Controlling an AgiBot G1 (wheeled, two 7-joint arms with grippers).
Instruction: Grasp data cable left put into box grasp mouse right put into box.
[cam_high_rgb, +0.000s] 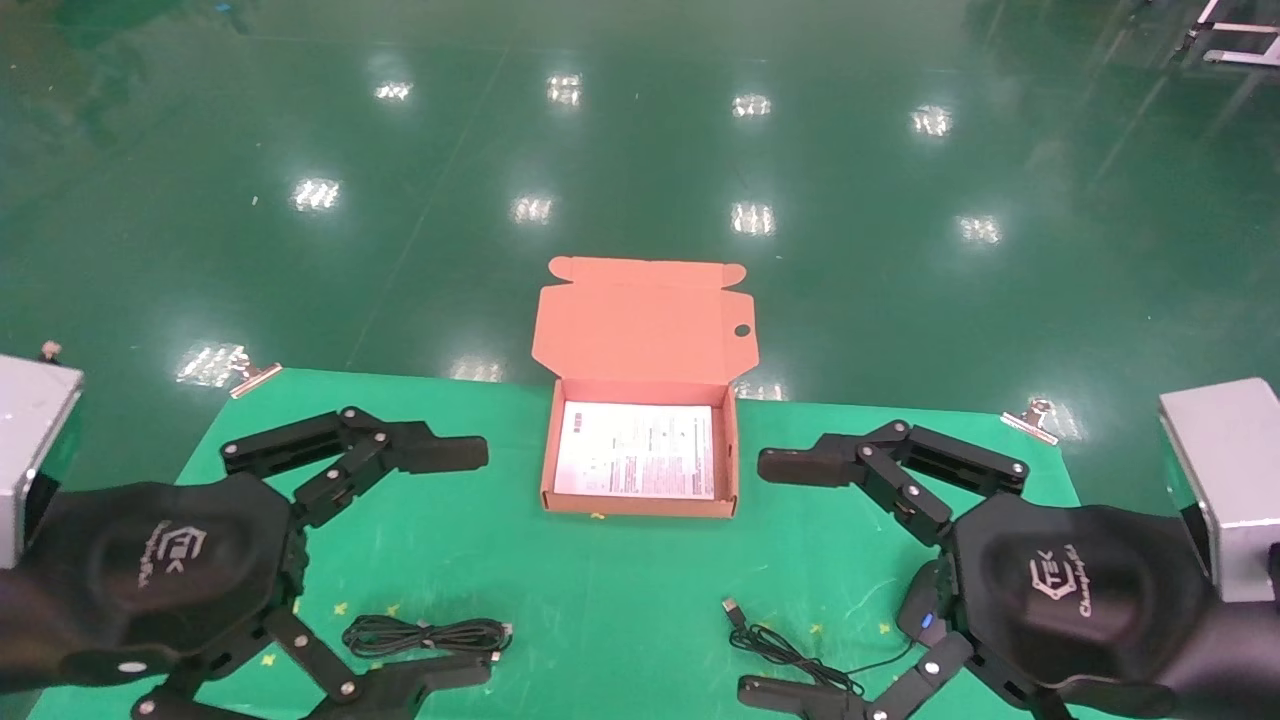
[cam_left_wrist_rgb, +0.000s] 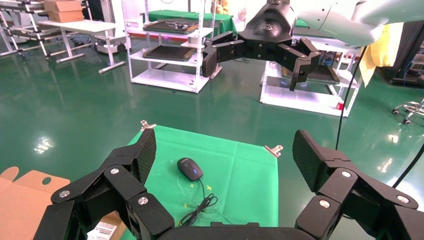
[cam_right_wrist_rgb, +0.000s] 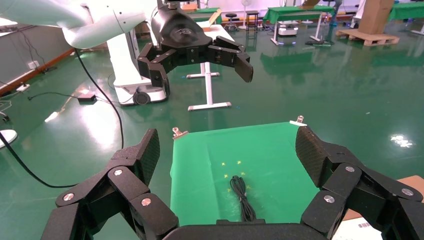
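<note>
The orange-brown box (cam_high_rgb: 640, 505) stands open at the table's far middle, its flap lid up and a white leaflet as its floor. The data cable (cam_high_rgb: 425, 635), a slim black bundle, lies on the green cloth at the front left and also shows in the right wrist view (cam_right_wrist_rgb: 242, 197). My left gripper (cam_high_rgb: 455, 565) is open and empty, held above the cable. The black mouse (cam_high_rgb: 920, 615) with its blue light lies at the front right, partly hidden under my right gripper (cam_high_rgb: 780, 578), which is open and empty above it. The mouse shows whole in the left wrist view (cam_left_wrist_rgb: 190, 168).
The mouse's cord (cam_high_rgb: 790, 650) curls toward the table's middle front and ends in a USB plug (cam_high_rgb: 733, 607). Metal clips (cam_high_rgb: 1030, 418) hold the green cloth at the far corners. Glossy green floor lies beyond the table's far edge.
</note>
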